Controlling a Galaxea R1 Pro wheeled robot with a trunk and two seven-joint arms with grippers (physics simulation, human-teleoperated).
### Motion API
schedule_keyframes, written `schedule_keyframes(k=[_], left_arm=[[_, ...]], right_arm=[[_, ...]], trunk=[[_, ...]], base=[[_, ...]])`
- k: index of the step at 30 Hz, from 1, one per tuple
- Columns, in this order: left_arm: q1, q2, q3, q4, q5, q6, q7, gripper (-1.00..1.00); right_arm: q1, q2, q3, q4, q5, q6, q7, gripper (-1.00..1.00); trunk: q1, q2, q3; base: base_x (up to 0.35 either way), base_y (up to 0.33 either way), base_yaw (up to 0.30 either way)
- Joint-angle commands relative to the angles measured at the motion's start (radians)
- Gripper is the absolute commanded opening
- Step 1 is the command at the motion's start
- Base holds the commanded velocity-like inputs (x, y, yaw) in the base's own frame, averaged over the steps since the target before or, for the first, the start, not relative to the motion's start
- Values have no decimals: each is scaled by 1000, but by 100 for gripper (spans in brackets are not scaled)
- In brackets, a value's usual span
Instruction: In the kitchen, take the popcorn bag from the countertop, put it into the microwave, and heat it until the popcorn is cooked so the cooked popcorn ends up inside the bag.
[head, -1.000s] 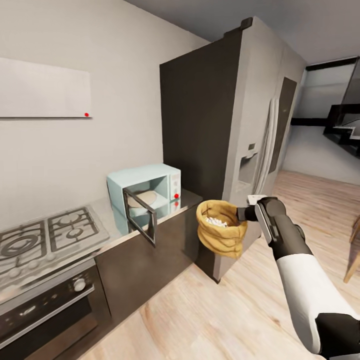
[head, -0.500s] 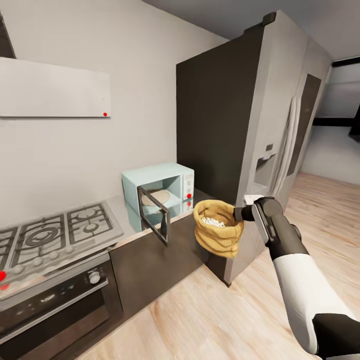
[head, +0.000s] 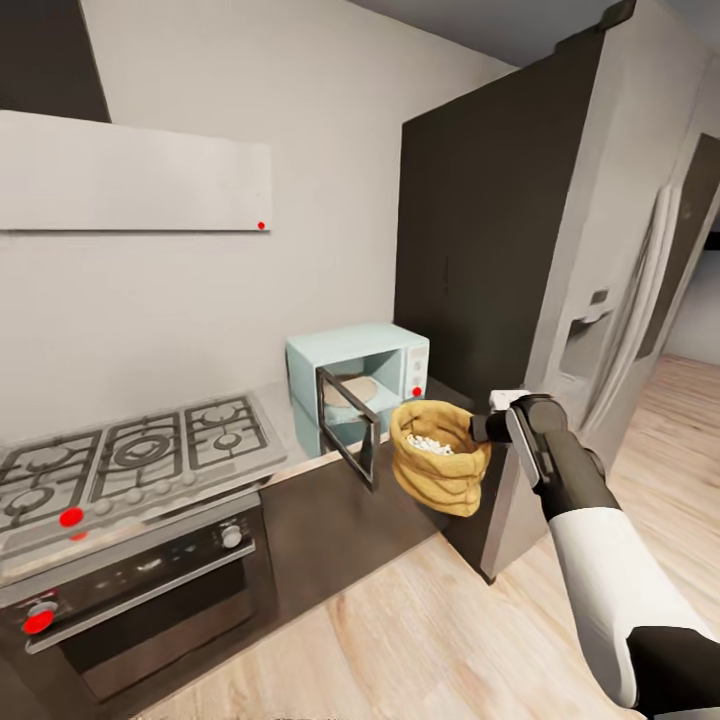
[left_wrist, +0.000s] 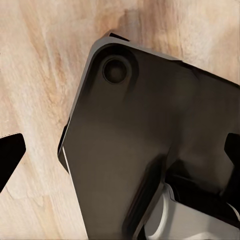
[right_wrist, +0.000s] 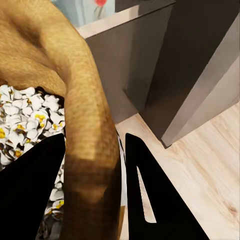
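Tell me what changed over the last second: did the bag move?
The camera swung left: stove and microwave slid rightward in view, more of the oven appearing. The right pincer stays clamped on the popcorn bag rim, held in the air right of the open microwave door. Popcorn still inside.

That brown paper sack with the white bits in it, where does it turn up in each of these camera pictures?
Head view: the popcorn bag hangs right of centre, off the counter's end, its rim pinched by the right gripper.
Right wrist view: the bag lies close up, its rim between the dark fingers.
Left wrist view: wooden floor and the robot's own dark base.
Shared landmark: the mint microwave.
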Motion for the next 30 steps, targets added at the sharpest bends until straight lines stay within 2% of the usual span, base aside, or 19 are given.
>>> schedule_keyframes(k=[1, 14, 30], left_arm=[[0, 0, 2, -1, 3, -2, 0, 100], [0, -3, 2, -4, 3, -2, 1, 100], [0, 0, 2, -4, 3, -2, 0, 100]], right_arm=[[-1, -1, 0, -1, 4, 4, 2, -100], [-1, -6, -1, -2, 16, 4, -3, -100], [-1, -2, 3, -15, 13, 4, 2, -100]], trunk=[[0, -2, -2], [0, -2, -3], [0, -2, -3]], base=[[0, 0, 196], [12, -3, 16], [286, -134, 0]])
